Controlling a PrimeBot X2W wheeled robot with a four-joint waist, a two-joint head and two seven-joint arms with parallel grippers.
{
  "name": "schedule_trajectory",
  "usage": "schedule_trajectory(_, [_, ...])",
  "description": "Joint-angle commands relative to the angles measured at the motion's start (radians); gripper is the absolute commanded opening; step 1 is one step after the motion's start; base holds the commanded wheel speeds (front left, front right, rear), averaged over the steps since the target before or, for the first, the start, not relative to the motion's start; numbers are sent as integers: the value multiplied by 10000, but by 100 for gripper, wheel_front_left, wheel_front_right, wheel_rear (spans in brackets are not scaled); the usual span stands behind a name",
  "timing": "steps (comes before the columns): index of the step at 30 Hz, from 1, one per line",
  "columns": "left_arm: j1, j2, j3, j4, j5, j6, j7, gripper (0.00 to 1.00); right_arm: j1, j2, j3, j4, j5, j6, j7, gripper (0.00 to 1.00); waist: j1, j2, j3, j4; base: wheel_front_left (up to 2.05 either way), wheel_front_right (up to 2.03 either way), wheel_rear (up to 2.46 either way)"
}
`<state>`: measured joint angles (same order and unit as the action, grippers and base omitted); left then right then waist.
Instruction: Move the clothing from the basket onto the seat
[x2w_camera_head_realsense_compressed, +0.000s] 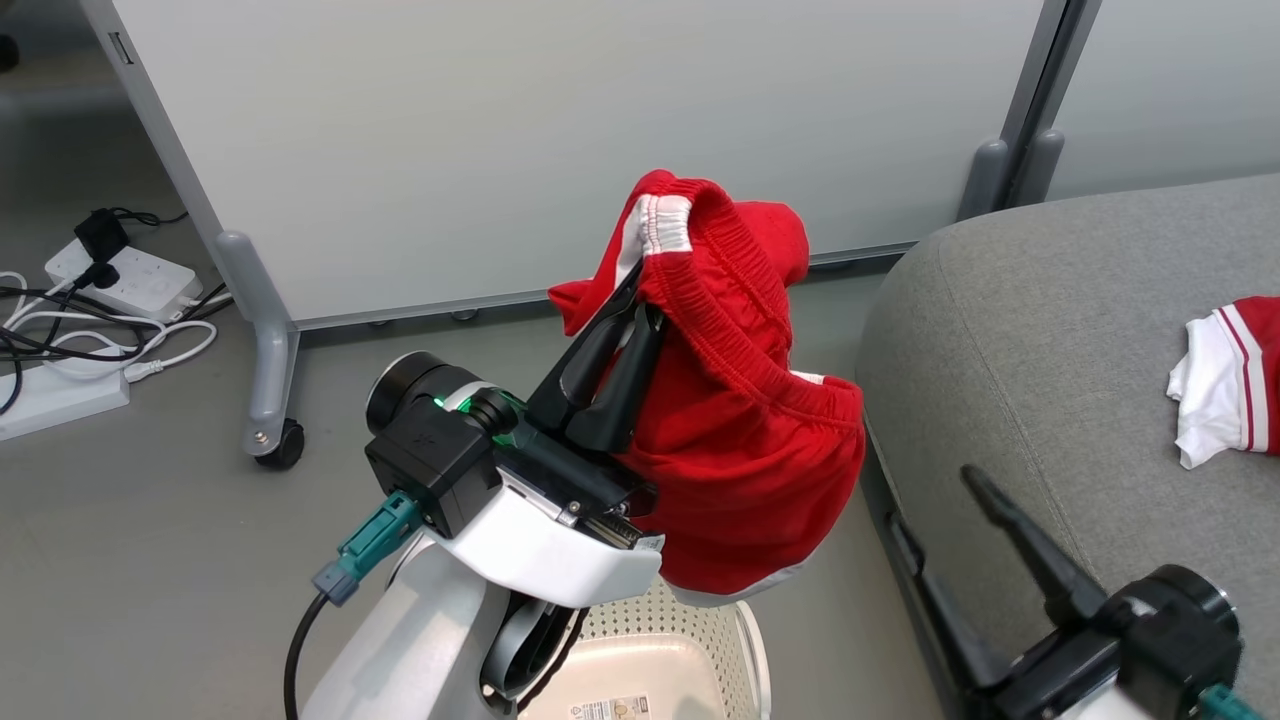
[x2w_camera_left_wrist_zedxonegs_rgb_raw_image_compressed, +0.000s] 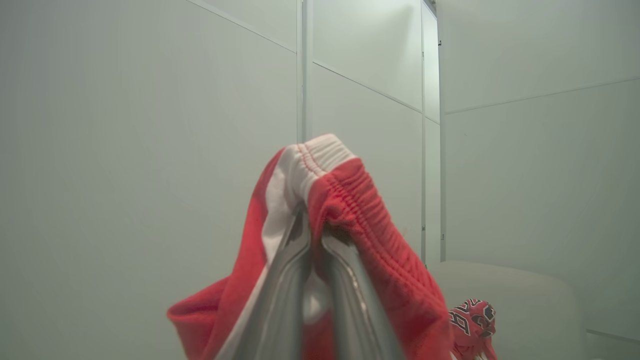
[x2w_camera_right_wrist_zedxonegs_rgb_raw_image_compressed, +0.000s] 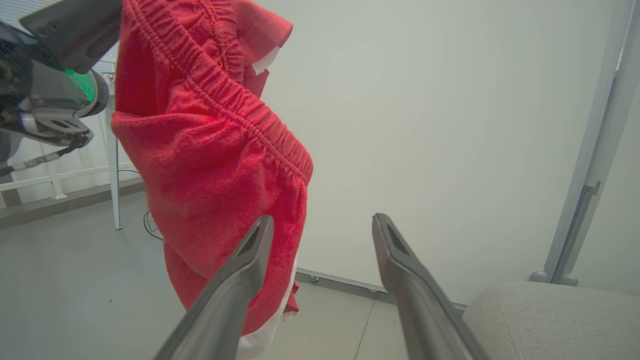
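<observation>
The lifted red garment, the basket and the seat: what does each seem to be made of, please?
Red garment: soft knit fabric, matte, probably polyester; it drapes, with a gathered elastic waistband.
Basket: rigid-looking cream plastic, perforated wall.
Seat: grey woven upholstery, matte, fine texture.

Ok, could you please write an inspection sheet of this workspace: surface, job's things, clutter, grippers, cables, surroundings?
Surface: smooth grey floor, basket standing on it.
Job's things: bright red fabric shorts with white trim hang above the cream-white perforated plastic basket; a red-and-white garment lies on the large grey upholstered sofa.
Clutter: nothing seen.
Grippers: left gripper shut on the shorts' waistband; right gripper open, empty, near the sofa's edge.
Cables: black and white cables with white power strips on the floor.
Surroundings: pale grey wheeled partition panel behind.
</observation>
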<state>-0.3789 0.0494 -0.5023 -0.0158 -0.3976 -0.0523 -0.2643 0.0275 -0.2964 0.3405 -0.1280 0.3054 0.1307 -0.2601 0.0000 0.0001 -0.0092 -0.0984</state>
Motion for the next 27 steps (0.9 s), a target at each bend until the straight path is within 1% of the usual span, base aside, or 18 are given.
schedule_trajectory(1, [-57, 24, 48, 25, 52, -64, -10, 0, 88, -159, 126, -100, -111, 2, -51, 100, 0, -1, 3, -3, 0, 0, 0])
schedule_trajectory(3, [-34, 25, 114, 48, 93, -77, -12, 0, -27, -504, 640, -301, -477, 2, -51, 100, 0, -1, 22, -30, 0, 0, 0])
schedule_trajectory(4, [-18, 27, 131, 59, 110, -80, -10, 0, -139, -562, 832, -376, -600, 2, -51, 100, 0, -1, 33, -43, 0, 0, 0])
schedule_trajectory(9, [1, 27, 2, 119, 130, -148, -10, 0, -517, -583, 1242, -399, -1217, 2, -51, 100, 0, -1, 35, 8, 0, 0, 0])
schedule_trajectory(16, [34, 24, -464, 265, 125, -209, -12, 0, -900, -344, 1247, -263, -1732, 2, -51, 100, 0, -1, 20, 181, 0, 0, 0])
schedule_trajectory(27, [28, 19, -1527, 401, -96, -352, -10, 0, -1722, -3, 1661, 677, -2420, 2, -49, 100, 0, -1, 55, 417, 0, 0, 0])
